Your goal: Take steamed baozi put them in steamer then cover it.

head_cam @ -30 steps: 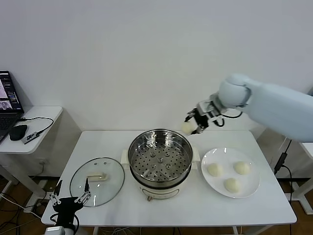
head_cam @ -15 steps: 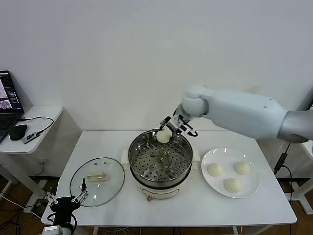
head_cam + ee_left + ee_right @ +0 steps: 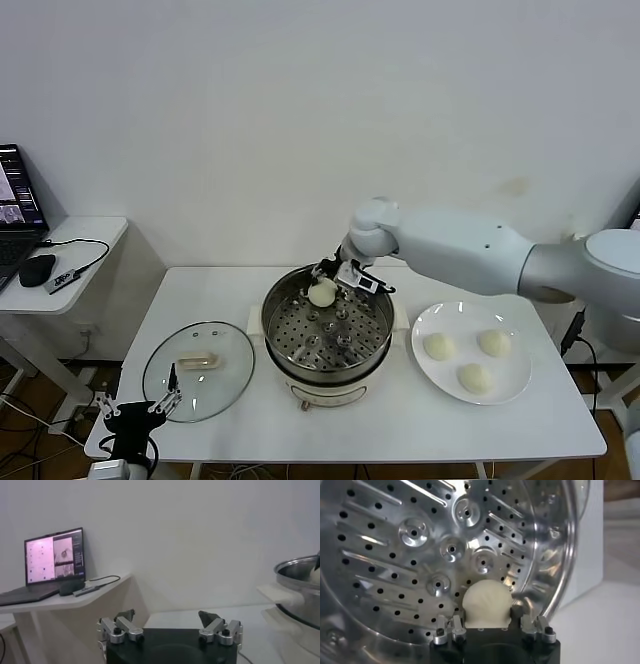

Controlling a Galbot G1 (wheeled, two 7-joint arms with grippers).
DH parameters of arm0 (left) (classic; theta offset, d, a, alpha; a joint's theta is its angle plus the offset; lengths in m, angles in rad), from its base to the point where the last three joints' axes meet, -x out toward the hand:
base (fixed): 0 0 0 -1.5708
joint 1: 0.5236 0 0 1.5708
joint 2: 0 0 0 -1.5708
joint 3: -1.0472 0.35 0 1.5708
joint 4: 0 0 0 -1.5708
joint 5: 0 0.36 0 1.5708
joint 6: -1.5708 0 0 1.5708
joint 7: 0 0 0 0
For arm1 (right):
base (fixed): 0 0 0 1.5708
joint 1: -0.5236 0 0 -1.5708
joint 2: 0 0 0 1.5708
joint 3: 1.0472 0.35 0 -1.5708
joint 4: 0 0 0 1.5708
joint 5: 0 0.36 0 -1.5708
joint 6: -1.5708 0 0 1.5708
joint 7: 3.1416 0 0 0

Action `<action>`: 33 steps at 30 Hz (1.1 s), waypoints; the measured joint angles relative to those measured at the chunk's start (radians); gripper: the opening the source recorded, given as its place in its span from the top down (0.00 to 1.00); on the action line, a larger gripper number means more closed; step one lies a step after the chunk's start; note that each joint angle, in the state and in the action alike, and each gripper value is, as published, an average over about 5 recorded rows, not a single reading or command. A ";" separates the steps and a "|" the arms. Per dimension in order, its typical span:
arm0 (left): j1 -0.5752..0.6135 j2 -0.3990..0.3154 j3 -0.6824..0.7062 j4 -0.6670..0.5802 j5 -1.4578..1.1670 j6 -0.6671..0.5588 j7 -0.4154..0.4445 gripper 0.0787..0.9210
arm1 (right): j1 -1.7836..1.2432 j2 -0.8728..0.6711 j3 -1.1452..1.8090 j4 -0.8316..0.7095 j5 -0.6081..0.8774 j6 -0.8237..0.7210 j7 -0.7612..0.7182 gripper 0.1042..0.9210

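White table: right claw clamps round baozi over steamer; left claw spread, empty.

Right arm stretched leftward across the scene, right gripper angled down, jaws clamped. Left gripper parked high, jaws spread wide.

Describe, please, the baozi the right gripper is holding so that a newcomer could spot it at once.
Find the steel steamer at the middle of the white table. Over its far rim the right gripper clamps one baozi. Unlike the three buns on the white plate, it is held above the perforated tray.
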 measured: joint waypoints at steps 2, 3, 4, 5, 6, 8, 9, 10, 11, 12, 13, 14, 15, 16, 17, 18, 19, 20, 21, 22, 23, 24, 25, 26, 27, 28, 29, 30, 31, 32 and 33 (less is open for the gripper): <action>-0.001 0.000 0.001 -0.001 0.000 0.001 0.001 0.12 | -0.008 0.007 0.004 -0.015 -0.019 0.018 0.009 0.42; -0.002 0.000 0.002 -0.001 0.000 0.001 0.001 0.12 | -0.011 0.009 0.005 -0.022 -0.027 0.027 0.013 0.41; -0.002 0.001 0.002 -0.001 0.000 0.001 0.001 0.12 | -0.012 0.011 0.006 -0.028 -0.034 0.034 0.017 0.39; -0.003 0.001 0.002 -0.001 0.000 0.002 0.002 0.12 | -0.014 0.012 0.007 -0.033 -0.041 0.042 0.020 0.37; -0.003 0.001 0.002 -0.001 0.000 0.002 0.002 0.12 | -0.014 0.013 0.008 -0.037 -0.046 0.048 0.022 0.34; -0.004 0.000 0.002 -0.001 0.000 0.003 0.002 0.12 | -0.015 0.013 0.008 -0.042 -0.054 0.058 0.024 0.27; -0.004 0.000 0.002 -0.001 0.000 0.003 0.002 0.12 | -0.014 0.013 0.008 -0.044 -0.056 0.062 0.025 0.24; -0.003 0.000 0.003 -0.001 0.000 0.003 0.002 0.12 | -0.012 0.012 0.007 -0.044 -0.055 0.064 0.024 0.21; -0.003 -0.001 0.003 -0.002 0.000 0.003 0.002 0.12 | -0.009 0.010 0.006 -0.043 -0.053 0.066 0.023 0.18; -0.002 -0.001 0.003 -0.002 0.000 0.003 0.002 0.12 | -0.004 0.008 0.004 -0.040 -0.048 0.066 0.021 0.15; -0.002 -0.001 0.003 -0.003 0.001 0.004 0.003 0.12 | 0.003 0.005 0.001 -0.035 -0.039 0.065 0.018 0.14; -0.002 -0.002 0.004 -0.003 0.001 0.004 0.003 0.12 | 0.012 0.001 -0.002 -0.029 -0.028 0.062 0.014 0.13; -0.001 -0.002 0.004 -0.004 0.001 0.004 0.003 0.12 | 0.021 -0.003 -0.006 -0.020 -0.014 0.057 0.010 0.12; -0.001 -0.002 0.005 -0.005 0.002 0.004 0.003 0.12 | 0.033 -0.008 -0.010 -0.009 0.004 0.049 0.003 0.12; -0.001 -0.003 0.005 -0.006 0.002 0.005 0.003 0.12 | 0.046 -0.015 -0.015 0.005 0.025 0.037 -0.005 0.12; 0.000 -0.003 0.006 -0.007 0.003 0.005 0.003 0.12 | 0.060 -0.024 -0.020 0.021 0.048 0.022 -0.015 0.12; 0.001 -0.003 0.007 -0.009 0.003 0.005 0.004 0.12 | 0.075 -0.034 -0.025 0.039 0.074 0.004 -0.027 0.12; 0.002 -0.003 0.008 -0.011 0.004 0.006 0.004 0.12 | 0.092 -0.047 -0.031 0.060 0.101 -0.018 -0.040 0.12; 0.004 -0.003 0.009 -0.013 0.004 0.006 0.004 0.12 | 0.108 -0.061 -0.036 0.081 0.129 -0.043 -0.052 0.12; 0.005 -0.002 0.010 -0.016 0.004 0.007 0.004 0.12 | 0.125 -0.077 -0.041 0.105 0.157 -0.070 -0.066 0.12; 0.006 -0.001 0.010 -0.018 0.004 0.008 0.005 0.12 | 0.143 -0.094 -0.046 0.129 0.185 -0.099 -0.079 0.12; 0.007 0.001 0.010 -0.021 0.003 0.009 0.005 0.12 | 0.159 -0.112 -0.048 0.153 0.211 -0.128 -0.091 0.12; 0.008 0.003 0.010 -0.024 0.003 0.009 0.005 0.12 | 0.175 -0.131 -0.050 0.178 0.237 -0.159 -0.102 0.12; 0.008 0.005 0.010 -0.027 0.003 0.010 0.005 0.12 | 0.190 -0.152 -0.052 0.203 0.262 -0.191 -0.114 0.12; 0.009 0.007 0.010 -0.030 0.003 0.011 0.006 0.12 | 0.205 -0.174 -0.052 0.227 0.285 -0.223 -0.124 0.12; 0.010 0.009 0.011 -0.033 0.003 0.013 0.007 0.12 | 0.218 -0.198 -0.052 0.252 0.306 -0.254 -0.134 0.12; 0.011 0.012 0.012 -0.035 0.003 0.014 0.008 0.12 | 0.229 -0.224 -0.052 0.275 0.326 -0.285 -0.143 0.12; 0.011 0.014 0.013 -0.038 0.002 0.015 0.009 0.12 | 0.239 -0.251 -0.052 0.298 0.342 -0.315 -0.151 0.12; 0.011 0.016 0.013 -0.040 0.002 0.016 0.010 0.12 | 0.247 -0.280 -0.051 0.319 0.357 -0.344 -0.158 0.12; 0.011 0.018 0.014 -0.042 0.002 0.018 0.011 0.12 | 0.253 -0.310 -0.051 0.339 0.370 -0.370 -0.164 0.12; 0.010 0.020 0.015 -0.044 0.002 0.019 0.012 0.12 | 0.257 -0.341 -0.050 0.359 0.381 -0.395 -0.171 0.12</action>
